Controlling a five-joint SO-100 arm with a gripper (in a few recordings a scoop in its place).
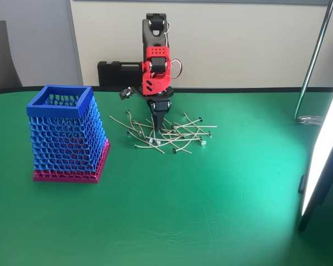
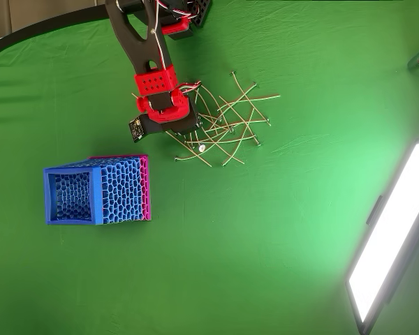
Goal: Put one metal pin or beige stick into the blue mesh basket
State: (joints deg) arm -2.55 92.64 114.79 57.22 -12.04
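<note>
In the fixed view the gripper (image 1: 158, 123) points straight down into the left part of a loose pile of thin beige sticks (image 1: 175, 133) at the centre of the frame; its dark fingers taper to a narrow point with no clear gap between them, and whether a stick is caught there cannot be made out. In the overhead view the red and black wrist housing covers the fingers entirely, so the gripper (image 2: 188, 137) is seen only as dark edges at the pile's left margin; I cannot tell if it is released or clenched. The sticks (image 2: 227, 118) lie crossed over one another on the green bench (image 1: 211, 210), upper centre of the overhead frame, and an individual count is not reliable because of the overlap. Several sticks have small dark ends, and a small pale object (image 2: 201, 147) sits among them, too small to identify. The blue mesh basket (image 1: 67, 136) stands upright at the left of the fixed view, well apart from the pile, with a solid blue rim and a magenta base. From overhead the basket (image 2: 98, 190) sits left of centre, below the pile; through its open top only mesh is visible, and no stick can be distinguished inside. A bright panel (image 2: 391, 237) is cut off at the right edge of both views.
</note>
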